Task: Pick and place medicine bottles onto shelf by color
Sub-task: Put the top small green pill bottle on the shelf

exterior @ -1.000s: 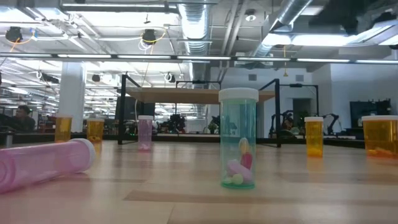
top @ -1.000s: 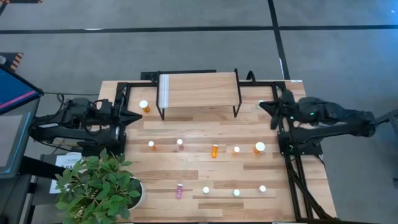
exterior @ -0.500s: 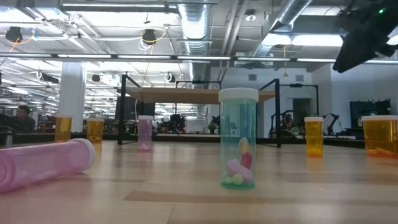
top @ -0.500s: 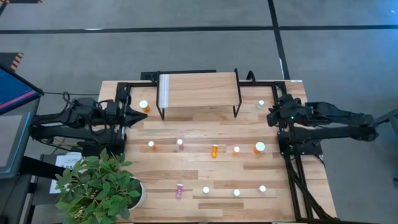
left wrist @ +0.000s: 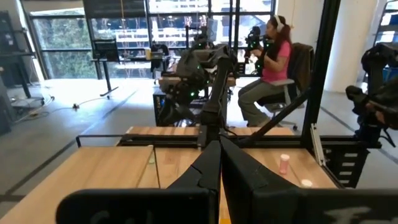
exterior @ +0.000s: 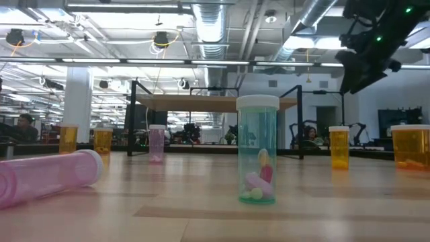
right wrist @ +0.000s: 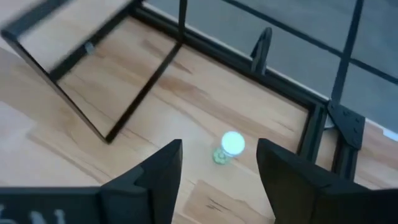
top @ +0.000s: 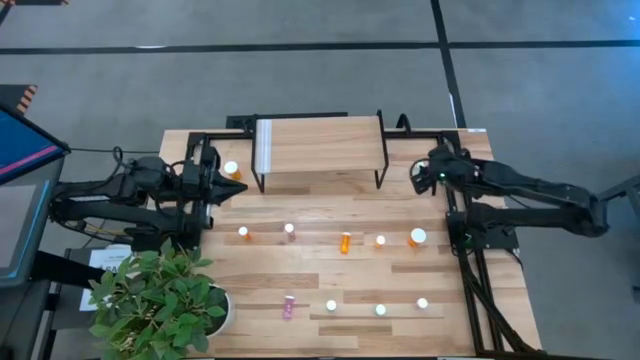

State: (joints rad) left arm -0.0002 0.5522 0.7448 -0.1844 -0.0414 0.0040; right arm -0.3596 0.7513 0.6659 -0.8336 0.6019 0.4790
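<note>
Between the right gripper (right wrist: 219, 167)'s widely parted fingers stood a pale green bottle (right wrist: 227, 147) near the desk's far right corner, beside the empty shelf (top: 320, 146); a straight descent should centre its cap. At the far left edge, the left gripper (top: 222, 185) looked closed, beside an orange bottle (top: 232, 170). Beyond, a person sat in an open lab

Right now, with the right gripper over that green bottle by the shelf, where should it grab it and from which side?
Grip the green bottle across its body just under the white cap, coming straight down. It stands upright and alone on the table beside the shelf leg, and the right gripper hangs above it with fingers open either side.
</note>
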